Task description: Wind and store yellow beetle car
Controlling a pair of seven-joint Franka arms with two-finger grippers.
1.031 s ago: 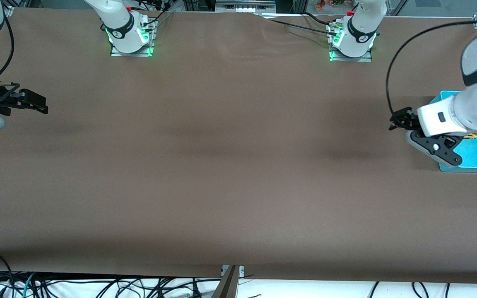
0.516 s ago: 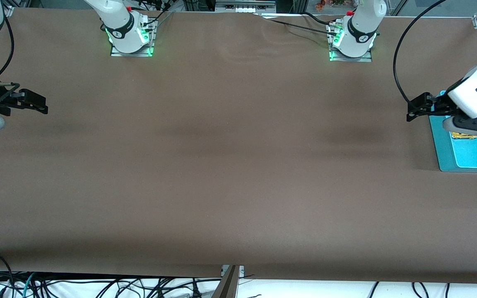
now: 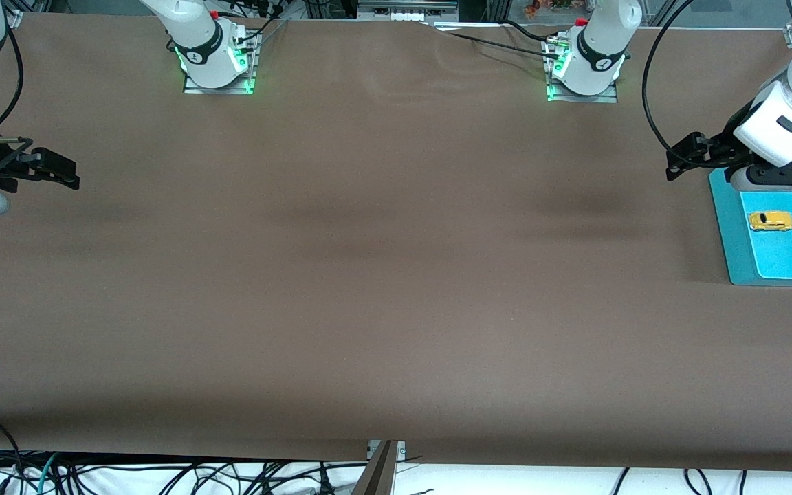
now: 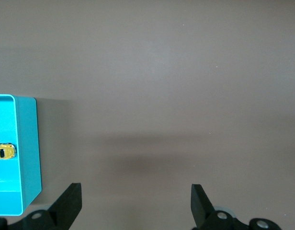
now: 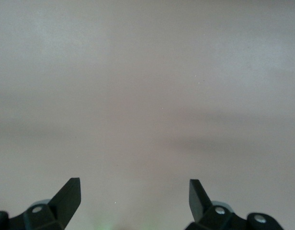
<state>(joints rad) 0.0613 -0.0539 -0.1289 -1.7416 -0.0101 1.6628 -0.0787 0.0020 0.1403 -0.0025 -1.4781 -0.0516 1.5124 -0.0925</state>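
Yellow beetle car [image 3: 771, 221] — one only — is seen lying inside the single teal tray [image 3: 726, 227] at the left arm's table end. Above the tray's farther edge the left gripper [image 3: 777, 180] is held, fingers parted, empty. Well apart, the right gripper [image 3: 59, 172] waits — spread, empty.

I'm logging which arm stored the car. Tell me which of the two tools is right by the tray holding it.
The left tool, at the blue tray's edge above the yellow beetle car. The right tool waits at the table's right-arm end.

The table [image 3: 382, 275] wears a matt brown cover, cloth-like and faintly rippled. The tray [image 3: 729, 227] looks smooth teal plastic; the car [image 3: 771, 221] in it is glossy yellow.
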